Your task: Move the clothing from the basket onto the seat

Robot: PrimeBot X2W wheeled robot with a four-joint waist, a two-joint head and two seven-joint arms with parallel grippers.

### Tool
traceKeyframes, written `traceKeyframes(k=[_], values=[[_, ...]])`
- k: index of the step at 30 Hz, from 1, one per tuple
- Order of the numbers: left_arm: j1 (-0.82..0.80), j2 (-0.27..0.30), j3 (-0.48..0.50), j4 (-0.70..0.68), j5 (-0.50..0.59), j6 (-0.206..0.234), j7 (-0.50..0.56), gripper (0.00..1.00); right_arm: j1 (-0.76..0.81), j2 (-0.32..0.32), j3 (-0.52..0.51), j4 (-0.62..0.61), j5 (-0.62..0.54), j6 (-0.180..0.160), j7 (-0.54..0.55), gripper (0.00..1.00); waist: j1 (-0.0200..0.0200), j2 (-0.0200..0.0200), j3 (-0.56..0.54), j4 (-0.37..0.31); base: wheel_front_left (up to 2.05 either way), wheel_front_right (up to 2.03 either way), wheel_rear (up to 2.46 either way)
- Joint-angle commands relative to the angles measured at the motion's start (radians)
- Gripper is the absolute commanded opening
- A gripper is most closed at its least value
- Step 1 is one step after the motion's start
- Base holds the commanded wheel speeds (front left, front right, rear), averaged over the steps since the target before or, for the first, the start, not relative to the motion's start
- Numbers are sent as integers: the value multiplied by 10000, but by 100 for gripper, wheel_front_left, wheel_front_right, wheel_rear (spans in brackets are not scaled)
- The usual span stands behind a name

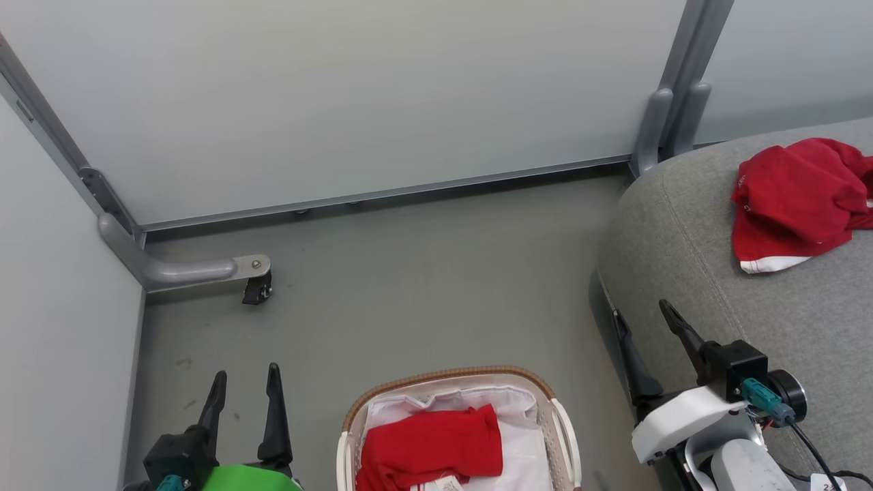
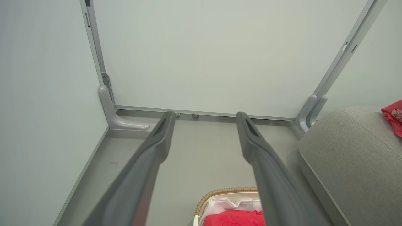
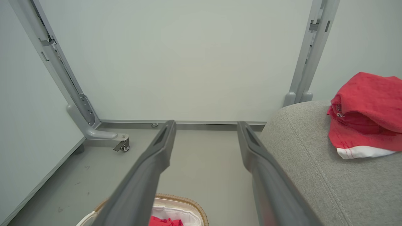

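The head view's bottom edge cuts off the basket (image 1: 450, 374); its right edge clips the red garment (image 1: 791, 198) on the seat (image 1: 682, 259).

Head camera looks down on basket (image 1: 450, 372) and seat (image 1: 682, 239); both wrist cameras, lower, face the far wall (image 2: 204, 56), sharing basket and seat.

left pincer (image 1: 246, 370): jaws apart, upright | right pincer (image 1: 640, 308): jaws apart, tilted

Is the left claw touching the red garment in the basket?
Apart. Head view: the left claw stands open left of the basket, floor showing between it and the garment.
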Motion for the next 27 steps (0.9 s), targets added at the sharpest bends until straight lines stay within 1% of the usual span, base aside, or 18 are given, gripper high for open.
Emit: traceKeyframes(k=[1,18,23,27], values=[[111,7,-8,10,-6,22,5,100,65,-46,-29,-46,-51,-10,-3,100,1,0,3,12,0,0,0],[-6,6,-84,82,145,-97,5,100,-44,-45,-109,-138,-152,-10,-3,100,1,0,169,-58,0,0,0],[-351,6,-238,114,532,-248,5,100,-187,-45,-309,-370,-287,-12,-3,100,1,0,404,-81,0,0,0],[-789,7,-488,261,982,-402,5,100,-385,-43,-552,-562,-420,-12,-3,100,1,0,793,-135,0,0,0]])
